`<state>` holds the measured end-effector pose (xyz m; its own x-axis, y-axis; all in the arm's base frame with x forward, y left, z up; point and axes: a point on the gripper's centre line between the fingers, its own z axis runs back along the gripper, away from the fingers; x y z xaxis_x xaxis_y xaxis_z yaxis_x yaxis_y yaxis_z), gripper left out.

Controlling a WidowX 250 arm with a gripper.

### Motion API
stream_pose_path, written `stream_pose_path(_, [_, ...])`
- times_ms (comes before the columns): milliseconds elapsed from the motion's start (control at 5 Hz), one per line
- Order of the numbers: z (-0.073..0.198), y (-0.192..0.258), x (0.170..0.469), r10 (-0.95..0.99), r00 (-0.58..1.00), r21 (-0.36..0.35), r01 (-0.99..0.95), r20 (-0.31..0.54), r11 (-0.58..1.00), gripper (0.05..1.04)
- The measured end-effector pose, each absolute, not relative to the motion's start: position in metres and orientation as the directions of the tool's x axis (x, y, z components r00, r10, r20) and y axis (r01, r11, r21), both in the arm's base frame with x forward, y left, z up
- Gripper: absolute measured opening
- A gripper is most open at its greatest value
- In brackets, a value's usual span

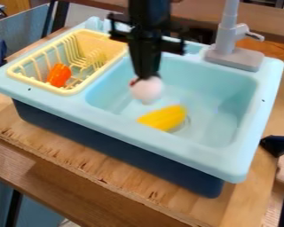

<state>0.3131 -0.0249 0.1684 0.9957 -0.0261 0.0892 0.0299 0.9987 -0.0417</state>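
While closed — gripper (147, 76) on pinkish object (147, 90)

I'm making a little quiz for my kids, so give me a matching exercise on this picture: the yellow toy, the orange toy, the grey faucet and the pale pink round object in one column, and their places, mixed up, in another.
1. Yellow toy
2. Grey faucet
3. Pale pink round object
4. Orange toy

A. In the yellow dish rack
B. At the lower end of the black gripper
C. On the floor of the blue sink
D. On the sink's back rim

Right pairs: 1-C, 2-D, 3-B, 4-A
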Motion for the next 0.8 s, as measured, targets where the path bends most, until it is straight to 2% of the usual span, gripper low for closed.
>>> stream_pose_path(200, [0.139, -0.004, 0.322, -0.031, 1.000, -0.064, 0.031, 0.002, 0.997, 0.050])
stream_pose_path(600, [0.121, 0.005, 0.345, -0.062, 0.998, -0.132, 0.060, -0.011, 0.989, 0.050])
stream_pose_path(800, [0.110, 0.006, 0.357, -0.100, 0.994, -0.136, 0.094, -0.033, 0.986, 0.050])
